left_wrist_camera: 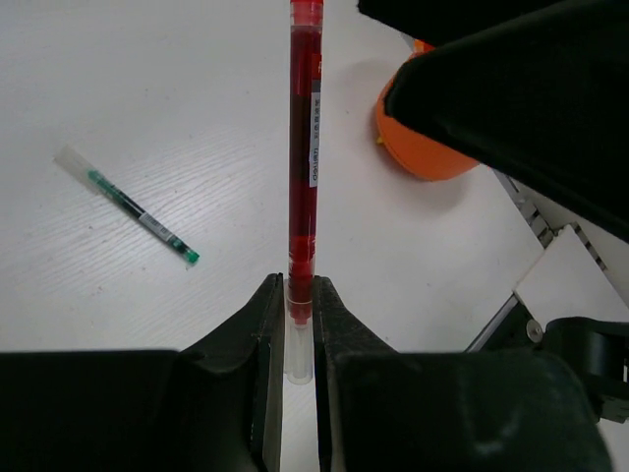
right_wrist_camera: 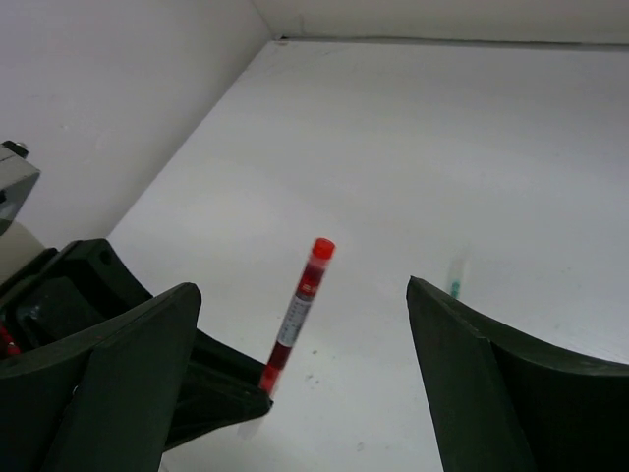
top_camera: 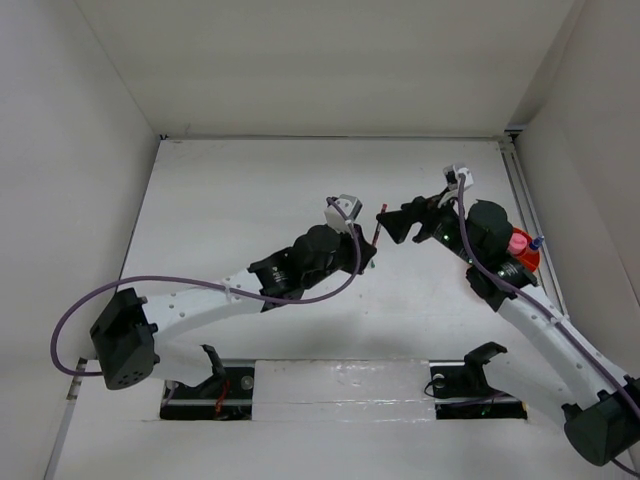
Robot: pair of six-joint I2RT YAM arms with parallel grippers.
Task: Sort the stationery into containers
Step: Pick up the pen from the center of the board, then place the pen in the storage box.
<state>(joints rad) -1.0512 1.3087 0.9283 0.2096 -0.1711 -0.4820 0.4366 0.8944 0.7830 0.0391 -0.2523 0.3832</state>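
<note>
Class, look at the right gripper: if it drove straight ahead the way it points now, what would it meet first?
Probably the red pen. The left gripper clamps it, and its free end points into the gap of the open right gripper. Depth is unclear, so the pen might slip between the fingers before touching.

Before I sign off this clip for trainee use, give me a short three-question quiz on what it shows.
1. True or false: the left jaws are shut on the red pen.
2. Which lies flat on the table: A) blue pen, B) green pen, C) black pen?
3. Fill in: the right jaws stand ____ on either side of the red pen's tip.
Key: 1 true; 2 B; 3 open.
</note>
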